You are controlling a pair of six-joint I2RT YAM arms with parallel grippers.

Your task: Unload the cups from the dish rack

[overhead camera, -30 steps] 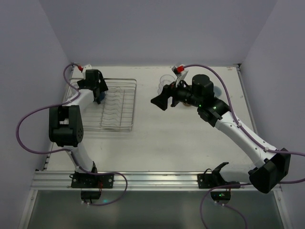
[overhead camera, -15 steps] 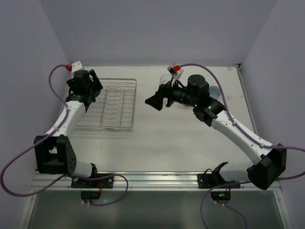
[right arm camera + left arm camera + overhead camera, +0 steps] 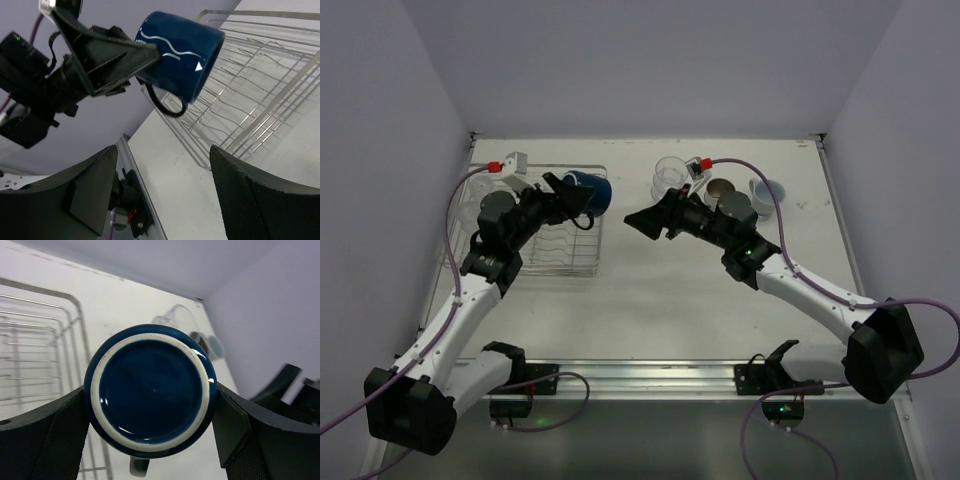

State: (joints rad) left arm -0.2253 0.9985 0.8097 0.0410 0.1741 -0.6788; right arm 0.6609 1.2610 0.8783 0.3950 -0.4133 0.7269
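Your left hand [image 3: 570,192] is closed on the dark blue mug [image 3: 593,190], one finger on each side of its body. It holds the mug in the air above the right edge of the dish rack [image 3: 575,252]. The mug lies on its side: base toward the left wrist, open mouth toward your right hand [image 3: 638,218], handle [image 3: 165,105] hanging down. The right hand is wide open, holds nothing, and is near the mug but not touching it. The mug is glossy, with a white wavy line. I think it should go next beside the other cups [image 3: 722,190] on the tabletop [image 3: 670,290], at the far right.
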